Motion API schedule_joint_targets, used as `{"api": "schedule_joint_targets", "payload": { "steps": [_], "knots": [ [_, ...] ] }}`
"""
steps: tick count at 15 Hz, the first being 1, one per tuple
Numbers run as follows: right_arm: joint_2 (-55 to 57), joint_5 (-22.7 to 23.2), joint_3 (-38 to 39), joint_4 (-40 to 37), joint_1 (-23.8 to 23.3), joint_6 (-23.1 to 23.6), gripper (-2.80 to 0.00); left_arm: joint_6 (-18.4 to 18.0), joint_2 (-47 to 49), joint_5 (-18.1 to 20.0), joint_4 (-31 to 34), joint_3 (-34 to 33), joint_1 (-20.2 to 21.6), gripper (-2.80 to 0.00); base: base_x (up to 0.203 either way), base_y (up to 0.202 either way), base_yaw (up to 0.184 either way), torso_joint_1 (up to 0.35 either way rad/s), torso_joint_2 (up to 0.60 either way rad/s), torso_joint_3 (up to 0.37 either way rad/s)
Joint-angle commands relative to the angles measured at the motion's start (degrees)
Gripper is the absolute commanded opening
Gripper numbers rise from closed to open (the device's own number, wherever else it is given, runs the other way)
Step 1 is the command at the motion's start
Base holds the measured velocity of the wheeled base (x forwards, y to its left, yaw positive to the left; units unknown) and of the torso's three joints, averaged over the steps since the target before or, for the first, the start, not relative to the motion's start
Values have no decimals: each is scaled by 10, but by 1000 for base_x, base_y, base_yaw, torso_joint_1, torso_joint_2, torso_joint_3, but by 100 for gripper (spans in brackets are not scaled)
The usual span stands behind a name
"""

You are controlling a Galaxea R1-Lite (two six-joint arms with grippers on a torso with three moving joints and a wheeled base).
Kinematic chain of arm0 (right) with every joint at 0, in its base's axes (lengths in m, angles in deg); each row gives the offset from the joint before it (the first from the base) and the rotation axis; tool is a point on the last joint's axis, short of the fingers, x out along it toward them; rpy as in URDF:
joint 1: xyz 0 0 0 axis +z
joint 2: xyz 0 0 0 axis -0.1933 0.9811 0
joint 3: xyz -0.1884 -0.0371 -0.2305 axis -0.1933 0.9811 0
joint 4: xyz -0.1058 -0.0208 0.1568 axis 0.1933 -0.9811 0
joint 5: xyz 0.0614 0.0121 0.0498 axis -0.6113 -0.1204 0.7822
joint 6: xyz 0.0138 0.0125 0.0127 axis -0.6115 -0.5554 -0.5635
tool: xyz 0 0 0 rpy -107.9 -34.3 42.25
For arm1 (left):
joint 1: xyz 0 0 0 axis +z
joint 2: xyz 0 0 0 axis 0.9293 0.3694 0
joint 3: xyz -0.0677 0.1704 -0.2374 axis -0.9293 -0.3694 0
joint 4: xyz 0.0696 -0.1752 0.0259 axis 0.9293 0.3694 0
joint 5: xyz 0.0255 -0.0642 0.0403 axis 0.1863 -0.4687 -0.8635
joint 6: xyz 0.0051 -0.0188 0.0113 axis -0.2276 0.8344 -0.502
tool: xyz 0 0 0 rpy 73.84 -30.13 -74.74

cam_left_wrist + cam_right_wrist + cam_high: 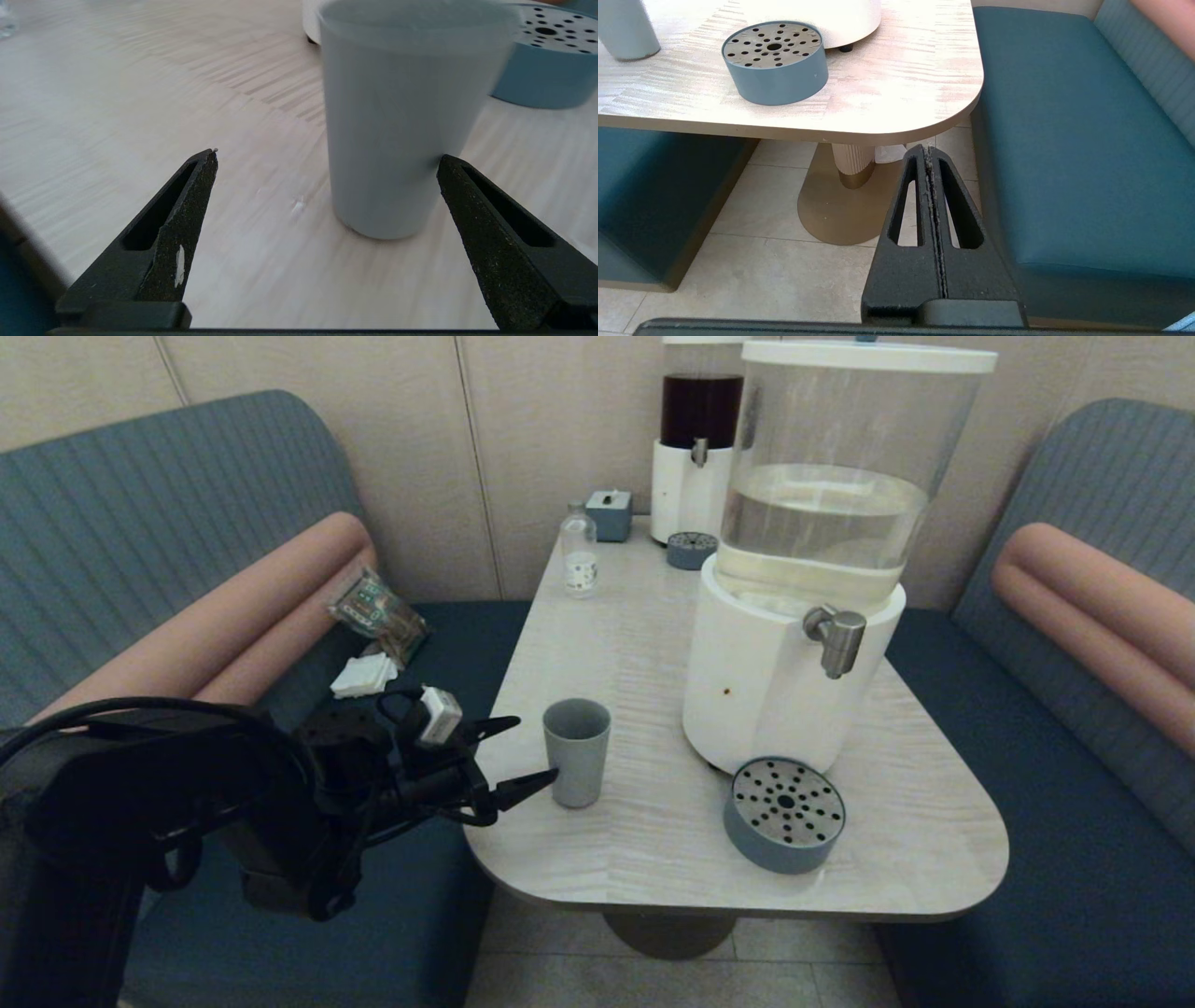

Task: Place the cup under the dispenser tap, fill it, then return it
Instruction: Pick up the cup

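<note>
The cup (576, 751) stands upright on the pale desk (644, 644), near its left edge and well apart from the dispenser tap (837, 637) and the round drip tray (783, 827) below it. The left hand (523, 753) sits level with the cup, fingers spread wide, one tip right at its side. The right hand (927, 150) hangs out past the desk's corner, pressed shut on nothing
</note>
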Motion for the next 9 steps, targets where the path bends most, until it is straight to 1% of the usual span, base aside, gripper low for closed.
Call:
{"api": "schedule_joint_targets", "payload": {
  "steps": [1,4,9],
  "knots": [
    [1,0,1,0,0,0,-280,6,29,-5,-5,31,-15,0,0,0,0,0,0,0],
    [1,0,1,0,0,0,-280,13,37,-20,-5,50,-34,0,0,0,0,0,0,0],
    [1,0,0,0,0,0,-280,14,27,-23,-5,37,-54,0,0,0,0,0,0,0]
  ]
}}
